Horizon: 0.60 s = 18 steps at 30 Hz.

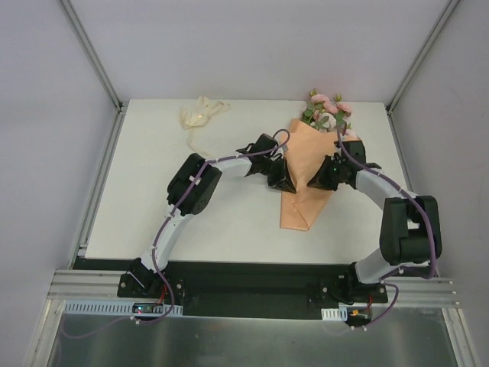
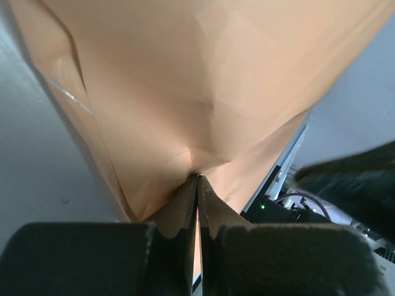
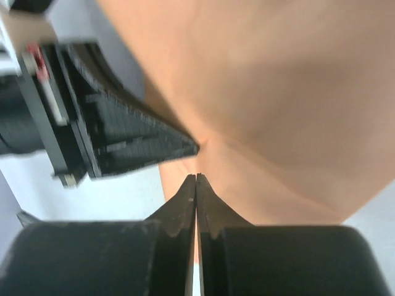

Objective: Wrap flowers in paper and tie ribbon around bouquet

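White counter (image 1: 229,222) fills my overhead view, walled in pale grey, with both arm bases bolted along its near edge. Just beyond them, right of centre, lies the large thin peach-orange paper (image 1: 309,153), folded into a cone with its narrow end toward me.

The left pincer (image 1: 284,183) meets the cone's left flank and the right pincer (image 1: 317,183) its right flank, the two facing each other across it.

My left wrist camera shows what the overhead cannot. The left pincer (image 2: 197,180) is clenched, and the paper (image 2: 203,80) puckers at its tips, so it is nipping a fold.

The right wrist camera shows the right pincer (image 3: 196,179) clenched too, its tips at the paper's (image 3: 284,92) edge. I cannot tell whether any sheet is between them. The left pincer (image 3: 185,147) sits just beyond, and a red-and-white tag on it is too blurred to read.

Only the overhead shows the far end. There the small bunch of pale pink flowers (image 1: 328,111) with green leaves pokes from the cone's wide mouth. The crinkled cream fabric ribbon (image 1: 200,113) lies bunched at the far edge, well apart to the left.
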Each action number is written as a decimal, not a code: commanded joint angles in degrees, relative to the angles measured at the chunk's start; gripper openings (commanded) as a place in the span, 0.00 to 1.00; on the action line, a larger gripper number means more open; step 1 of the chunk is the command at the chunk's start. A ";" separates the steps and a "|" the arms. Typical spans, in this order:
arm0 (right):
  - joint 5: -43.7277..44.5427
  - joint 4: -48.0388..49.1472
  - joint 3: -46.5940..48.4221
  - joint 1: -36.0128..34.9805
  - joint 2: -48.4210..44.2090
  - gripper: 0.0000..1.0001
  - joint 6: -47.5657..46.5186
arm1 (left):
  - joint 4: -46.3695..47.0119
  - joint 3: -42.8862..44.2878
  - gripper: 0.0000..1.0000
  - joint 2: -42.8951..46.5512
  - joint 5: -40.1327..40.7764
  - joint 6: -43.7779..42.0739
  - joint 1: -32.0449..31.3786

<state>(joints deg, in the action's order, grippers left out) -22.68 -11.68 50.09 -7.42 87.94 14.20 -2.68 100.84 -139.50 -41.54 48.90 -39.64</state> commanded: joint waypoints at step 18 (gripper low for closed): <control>-1.94 -8.61 42.27 20.69 35.71 0.01 -3.65 | -2.25 -2.66 0.00 -1.04 1.11 1.72 0.53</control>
<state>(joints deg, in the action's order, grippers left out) -24.73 -17.47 84.86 10.72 119.42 11.81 -0.69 99.79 -139.46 -41.95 51.11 -39.59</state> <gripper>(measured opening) 0.015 0.003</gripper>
